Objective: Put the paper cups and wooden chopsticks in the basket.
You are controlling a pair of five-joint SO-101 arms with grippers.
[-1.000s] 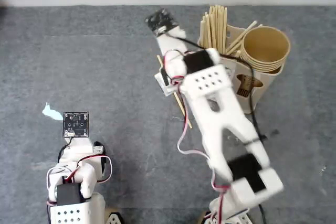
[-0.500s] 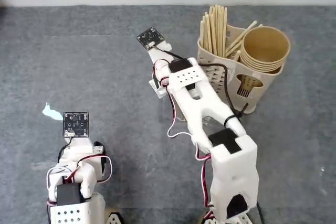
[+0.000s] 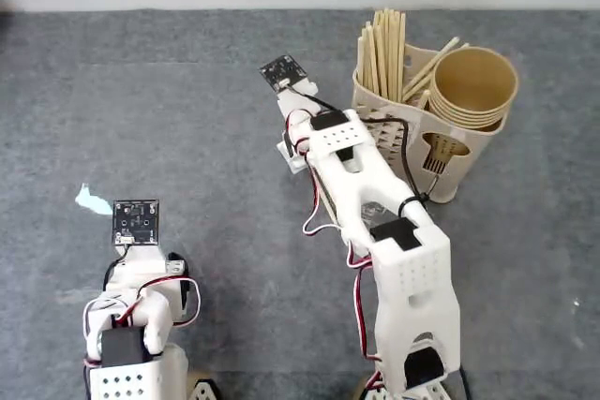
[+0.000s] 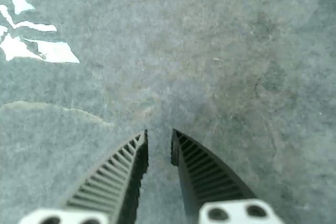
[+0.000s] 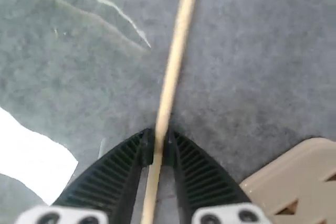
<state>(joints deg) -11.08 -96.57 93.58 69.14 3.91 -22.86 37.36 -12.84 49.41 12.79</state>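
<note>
Between the right jaws, one chopstick [image 5: 173, 66].

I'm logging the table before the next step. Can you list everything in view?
Slotted beige plastic basket: one, beige, far right of the table.
Standing wooden chopsticks: a bundle too tight to count, pale wood, in the basket next to the cups, a few leaning towards the cups.
Tan paper cups: one nested stack, tan, in the basket's end compartment.
Loose wooden chopstick: one, pale wood, in the right gripper, beside the basket.
Grey felt table cover: one, grey, under everything.
Torn pale scrap: one, whitish blue, ahead of the left arm.
Left gripper: black fingers slightly apart, above bare cover.
Right gripper: black, shut on the loose chopstick.
</note>
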